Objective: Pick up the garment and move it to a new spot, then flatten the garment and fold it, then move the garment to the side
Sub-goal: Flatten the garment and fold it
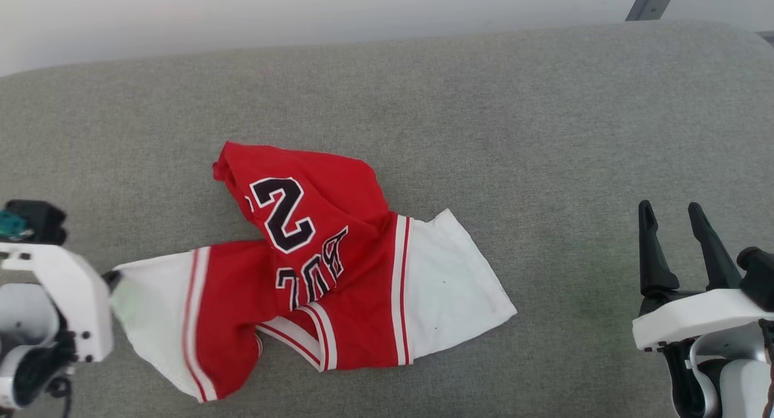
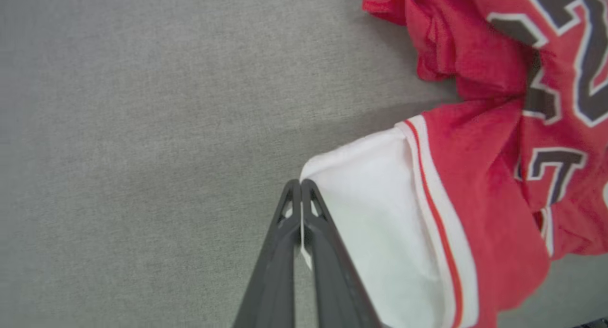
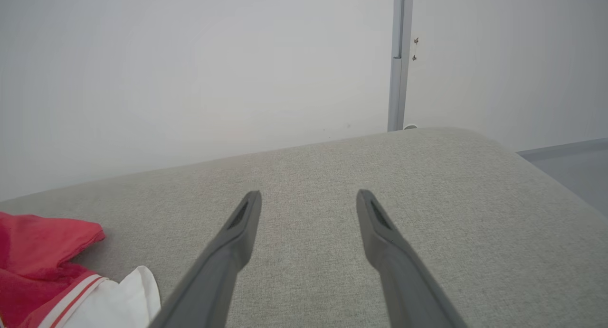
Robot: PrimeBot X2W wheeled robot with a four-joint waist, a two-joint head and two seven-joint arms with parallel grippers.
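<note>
The garment [image 1: 338,254], a red jersey with white sleeves, striped trim and black lettering, lies crumpled on the grey cushion [image 1: 484,115]. My left gripper [image 1: 112,279] sits at the edge of the jersey's left white sleeve [image 1: 151,303]. In the left wrist view its fingers [image 2: 301,185] are pressed together with a thin white fold of the sleeve [image 2: 375,214] pinched between them. My right gripper [image 1: 671,209] hovers open at the right, well clear of the cloth; its fingers [image 3: 247,214] stand apart over bare cushion, with the garment [image 3: 42,252] at the lower left.
The grey fabric surface extends widely around the jersey, with its far edge against a white wall [image 3: 190,57]. A grey vertical strip [image 3: 396,57] runs down the wall at the back right, and the cushion rounds off at the right [image 3: 546,176].
</note>
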